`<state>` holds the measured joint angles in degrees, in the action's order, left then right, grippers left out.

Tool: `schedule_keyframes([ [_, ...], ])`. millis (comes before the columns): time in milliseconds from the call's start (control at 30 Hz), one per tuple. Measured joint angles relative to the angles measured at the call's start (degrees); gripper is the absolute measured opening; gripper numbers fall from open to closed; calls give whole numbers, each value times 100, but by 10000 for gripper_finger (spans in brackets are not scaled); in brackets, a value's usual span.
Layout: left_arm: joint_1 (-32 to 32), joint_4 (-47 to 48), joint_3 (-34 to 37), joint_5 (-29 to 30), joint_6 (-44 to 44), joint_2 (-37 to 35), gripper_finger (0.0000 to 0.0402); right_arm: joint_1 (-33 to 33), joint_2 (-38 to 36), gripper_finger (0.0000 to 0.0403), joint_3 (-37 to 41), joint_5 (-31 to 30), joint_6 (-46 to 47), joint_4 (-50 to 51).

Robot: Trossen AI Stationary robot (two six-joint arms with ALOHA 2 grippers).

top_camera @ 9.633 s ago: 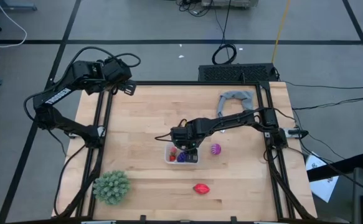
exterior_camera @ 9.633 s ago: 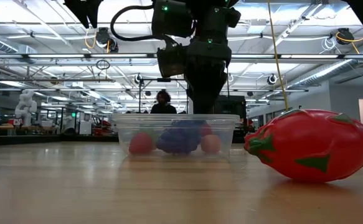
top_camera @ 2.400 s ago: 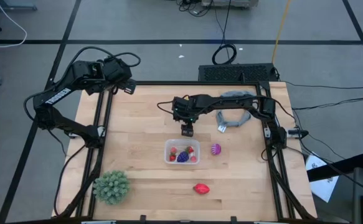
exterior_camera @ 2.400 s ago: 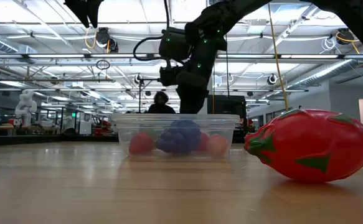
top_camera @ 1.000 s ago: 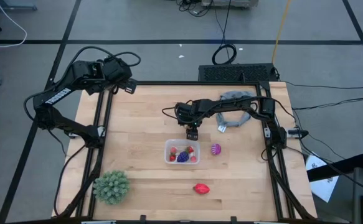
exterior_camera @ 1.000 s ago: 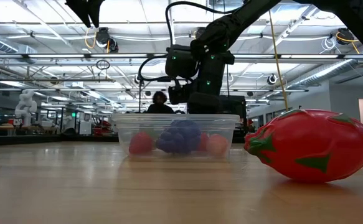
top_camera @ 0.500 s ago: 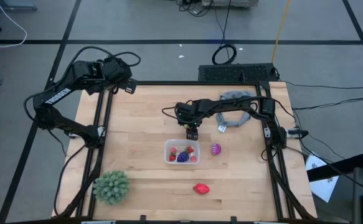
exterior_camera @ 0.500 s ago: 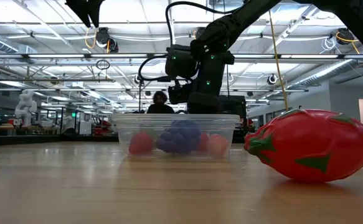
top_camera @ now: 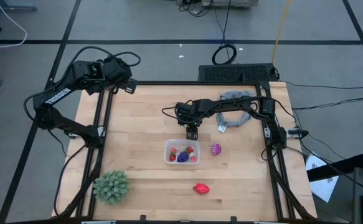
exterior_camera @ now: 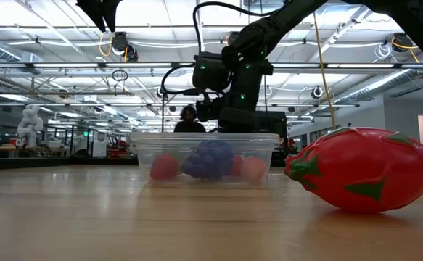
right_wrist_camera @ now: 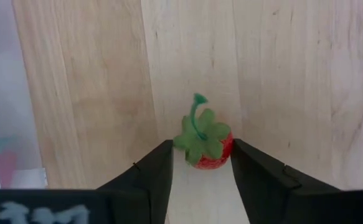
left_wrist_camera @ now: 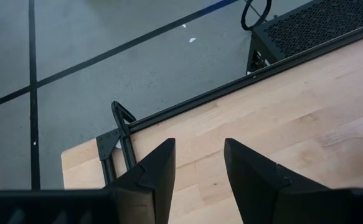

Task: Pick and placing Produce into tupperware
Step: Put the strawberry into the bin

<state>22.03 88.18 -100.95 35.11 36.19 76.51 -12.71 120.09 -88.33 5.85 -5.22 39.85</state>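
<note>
A small red strawberry (right_wrist_camera: 205,148) with a green leafy cap sits between my right gripper's (right_wrist_camera: 201,163) fingers, just beyond the far side of the clear tub (top_camera: 167,152). In the high view my right gripper (top_camera: 192,132) points down near the table's middle. The tub (exterior_camera: 205,156) holds a dark purple fruit (exterior_camera: 209,160) and red berries. The magenta fruit (top_camera: 215,149) lies to the tub's right, and the larger red oval (top_camera: 200,188) lies nearer. My left gripper (left_wrist_camera: 198,163) is open and waits above the table's far left corner (top_camera: 130,89). My right gripper has the strawberry's red body (right_wrist_camera: 221,149) between its two fingers, not yet pinched, which come from above pointing down. The leafy cap (right_wrist_camera: 197,134) and stem stick out past the fingertips. I cannot tell whether the berry rests on the wood or is lifted clear.
A big green spiky ball (top_camera: 111,186) stands at the near left. A grey cloth ring (top_camera: 236,96) lies at the far right under the right arm. Black rails (top_camera: 102,134) frame the table. Bare wood lies left of the tub.
</note>
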Motion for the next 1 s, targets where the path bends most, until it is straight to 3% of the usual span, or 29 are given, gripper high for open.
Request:
schedule_keyframes([
  [600, 0, 2, 0, 0, 4, 0, 143, -4, -83, 97, -15, -155, -17, 25],
  [1000, -1, 4, 0, 0, 4, 0, 143, -4, -83, 94, -67, -157, -81, 102],
])
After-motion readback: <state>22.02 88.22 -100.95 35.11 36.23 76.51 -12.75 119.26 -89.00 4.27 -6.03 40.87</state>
